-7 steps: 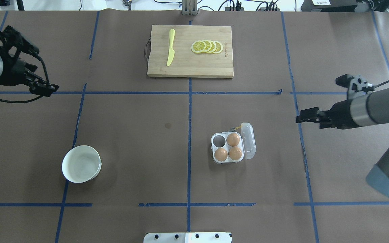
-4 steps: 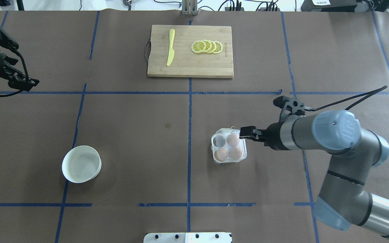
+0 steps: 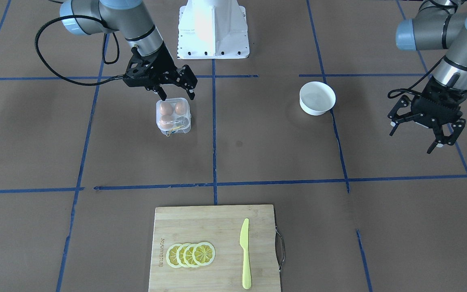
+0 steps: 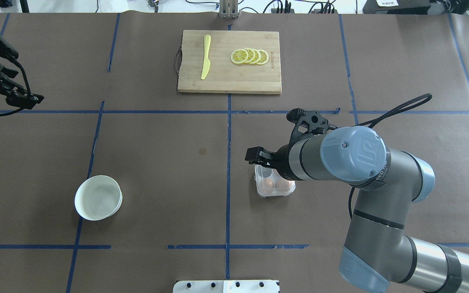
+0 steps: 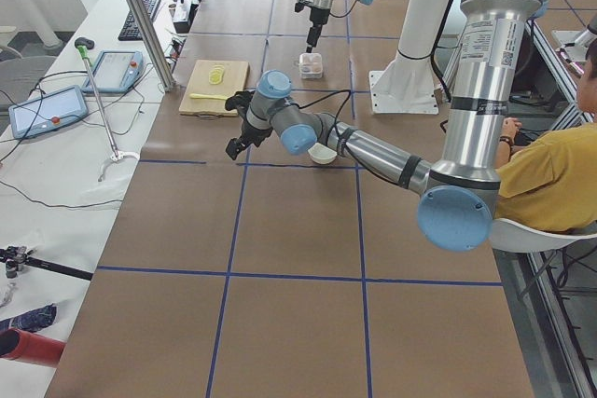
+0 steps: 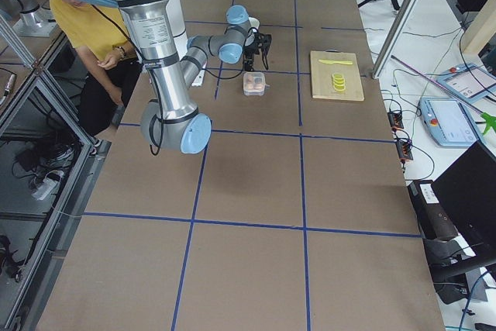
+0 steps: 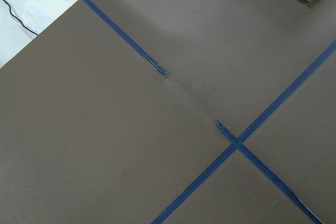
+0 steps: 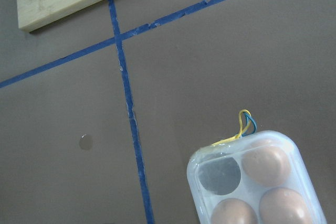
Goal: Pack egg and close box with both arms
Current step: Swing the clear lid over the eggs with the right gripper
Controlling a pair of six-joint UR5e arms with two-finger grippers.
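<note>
The clear box (image 3: 173,118) lies with its lid down, also in the overhead view (image 4: 274,188) and the right wrist view (image 8: 252,182). Three brown eggs show through the lid, one of them (image 8: 265,163) beside the empty cup (image 8: 220,174). A yellow string (image 8: 242,127) sticks out at the box's far edge. My right gripper (image 3: 178,97) is open and empty, just above the box's robot-side edge; it also shows from overhead (image 4: 255,156). My left gripper (image 3: 416,138) is open and empty, far off at the table's left side (image 4: 25,99).
A white bowl (image 4: 79,203), empty inside, stands at the front left. A wooden cutting board (image 4: 226,83) at the back holds a yellow knife (image 4: 206,57) and lemon slices (image 4: 250,56). Blue tape lines cross the brown table.
My right arm has swung left to the box, and the lid, open a second ago, now lies shut over the eggs. My left arm has drawn back to the left.
</note>
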